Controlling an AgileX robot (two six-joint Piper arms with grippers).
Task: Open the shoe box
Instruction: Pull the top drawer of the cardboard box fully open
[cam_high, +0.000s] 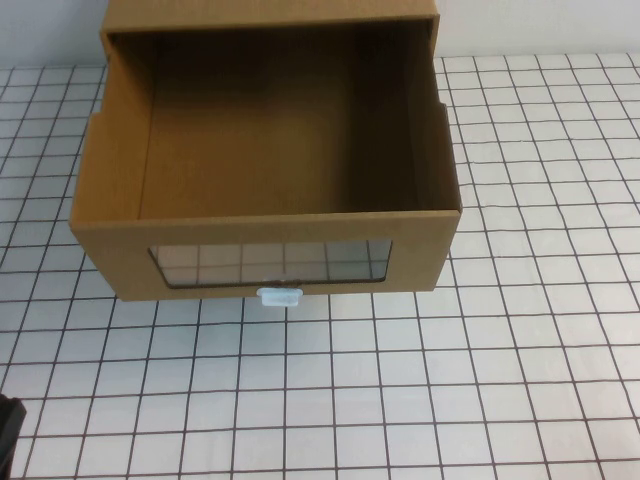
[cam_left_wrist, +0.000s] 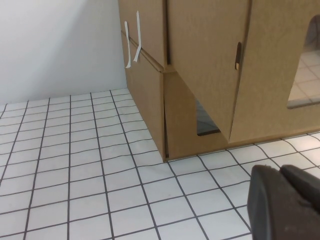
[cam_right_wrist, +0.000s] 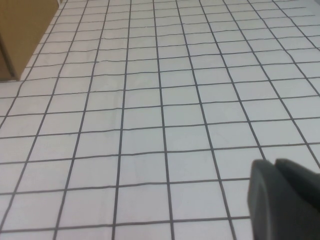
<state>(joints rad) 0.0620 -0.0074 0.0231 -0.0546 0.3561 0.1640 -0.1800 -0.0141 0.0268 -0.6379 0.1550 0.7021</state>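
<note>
Shoe box (cam_high: 270, 150) standing open on gridded table (cam_high: 540, 400), white tab (cam_high: 280, 297) at front panel. Left gripper (cam_left_wrist: 280, 172) closed, low off box's near-left corner. Right gripper (cam_right_wrist: 275, 165) closed, well apart from box on its right side.

Robotics lab test bench: a white tabletop (cam_high: 500, 380) ruled in a black square grid runs back to a bare, plain white wall (cam_left_wrist: 60, 45), with no furniture or household clutter in sight. The lone prop on the grid is a brown cardboard shoe box with a clear window panel (cam_high: 420, 260), its drawer standing out and strips of white tape (cam_left_wrist: 132, 37) stuck to one side. Robot hardware frames the scene: the dark left gripper (cam_left_wrist: 280, 172) hangs low near the box, and the dark right gripper (cam_right_wrist: 275, 165) hangs over bare grid, apart from it.
</note>
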